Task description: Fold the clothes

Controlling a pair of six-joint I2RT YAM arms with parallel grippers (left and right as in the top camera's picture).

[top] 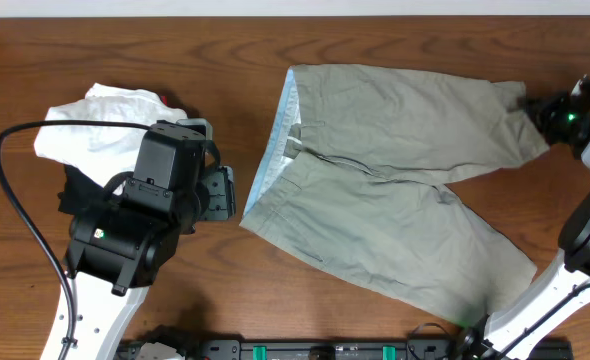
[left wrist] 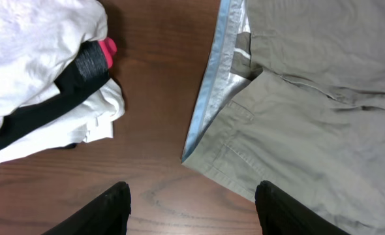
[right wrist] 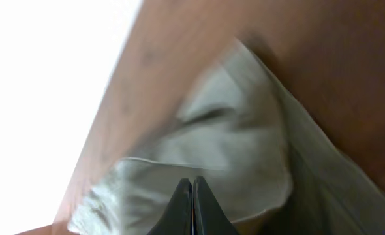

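The khaki grey-green shorts (top: 395, 170) lie flat on the wooden table, with the pale blue inner waistband (left wrist: 209, 98) at the left and the two legs spread to the right. My left gripper (left wrist: 192, 189) is open and empty. It hovers over bare wood just left of the waistband corner, and it also shows in the overhead view (top: 220, 192). My right gripper (top: 533, 108) is at the hem of the far leg. In the right wrist view its fingers (right wrist: 192, 179) are pressed together on the bunched hem cloth (right wrist: 231, 143).
A pile of white and black garments (top: 95, 120) with a red bit (left wrist: 107, 49) lies at the left, beside my left arm. The table's far edge (right wrist: 107, 117) runs close to the held hem. A cable (top: 15, 200) loops at the far left.
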